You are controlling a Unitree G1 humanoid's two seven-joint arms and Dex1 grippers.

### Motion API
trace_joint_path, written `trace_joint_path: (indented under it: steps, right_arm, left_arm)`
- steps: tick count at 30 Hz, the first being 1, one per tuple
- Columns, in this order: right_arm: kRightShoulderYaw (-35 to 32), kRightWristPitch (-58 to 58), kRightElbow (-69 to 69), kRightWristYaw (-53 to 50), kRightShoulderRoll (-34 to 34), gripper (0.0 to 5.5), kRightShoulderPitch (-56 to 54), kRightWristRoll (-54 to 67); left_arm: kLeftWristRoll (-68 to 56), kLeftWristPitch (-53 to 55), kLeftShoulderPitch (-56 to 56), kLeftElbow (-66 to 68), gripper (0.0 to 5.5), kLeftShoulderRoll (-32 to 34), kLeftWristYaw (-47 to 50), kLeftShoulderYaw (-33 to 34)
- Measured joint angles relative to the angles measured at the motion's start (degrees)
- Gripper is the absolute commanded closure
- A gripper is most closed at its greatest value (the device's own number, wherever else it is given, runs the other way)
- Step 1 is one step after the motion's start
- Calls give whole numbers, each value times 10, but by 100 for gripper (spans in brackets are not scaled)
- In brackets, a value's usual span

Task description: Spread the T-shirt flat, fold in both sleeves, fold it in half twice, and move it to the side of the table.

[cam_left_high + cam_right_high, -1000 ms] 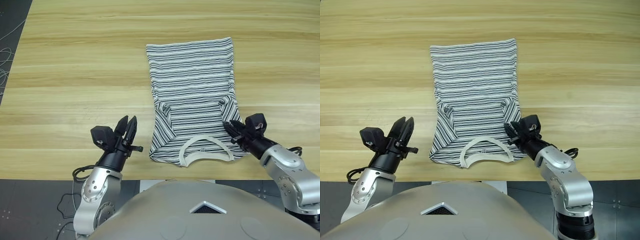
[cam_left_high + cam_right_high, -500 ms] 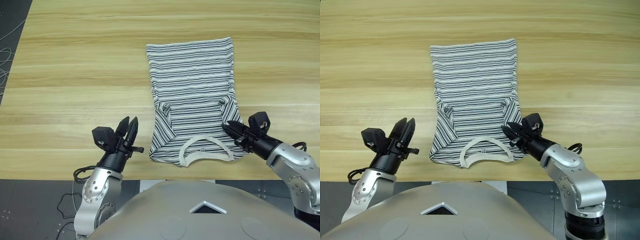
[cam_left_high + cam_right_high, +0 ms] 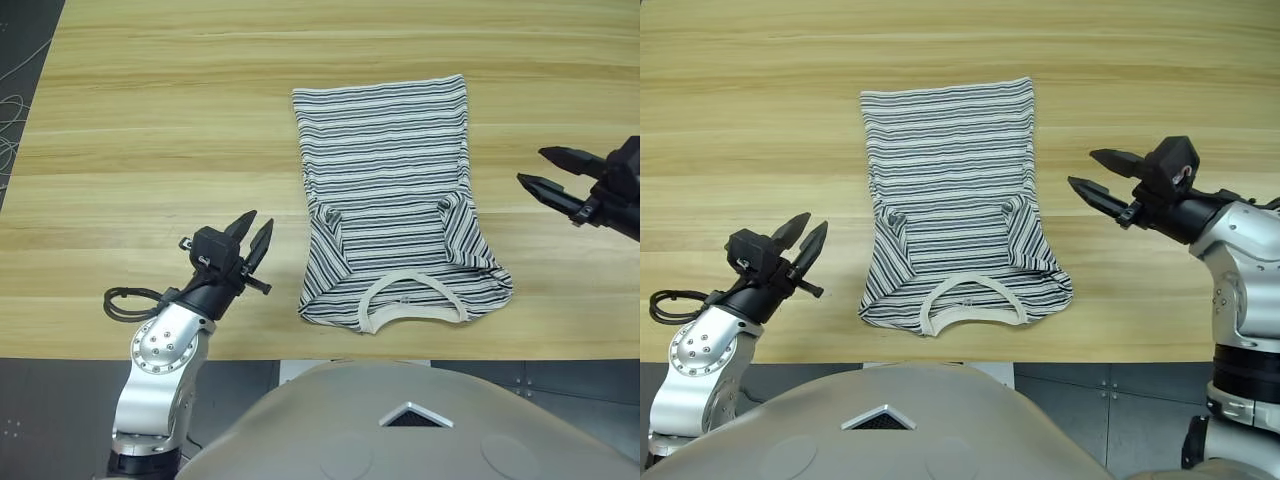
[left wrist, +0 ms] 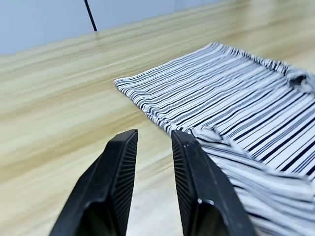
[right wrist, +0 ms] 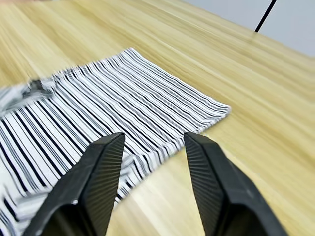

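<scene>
Wooden table [image 3: 150, 120] is carrying the striped T-shirt [image 3: 385, 180], sleeves folded in, collar lying toward the near edge. Left gripper [image 3: 259, 220] is hovering just beside its left side, fingers spread; right gripper [image 3: 533, 166] is hovering off its right side, fingers apart.
</scene>
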Motion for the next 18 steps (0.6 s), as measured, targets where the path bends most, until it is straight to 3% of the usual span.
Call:
trace_joint_path:
  steps: [5,12,15,18]
  right_arm:
    - [66,-282,192,35,-30,313,-28,-122]
    - [182,-734,467,31,-81,313,-124,-349]
    - [210,-905,556,-6,-98,313,-196,-463]
    - [220,-960,573,-72,-101,313,-233,-564]
  left_arm:
    - [150,-145,-36,119,334,108,4,-19]
    - [452,-512,-186,328,329,254,58,-130]
    - [590,-669,-285,410,329,275,138,-196]
    - [699,-719,-340,435,329,275,247,-237]
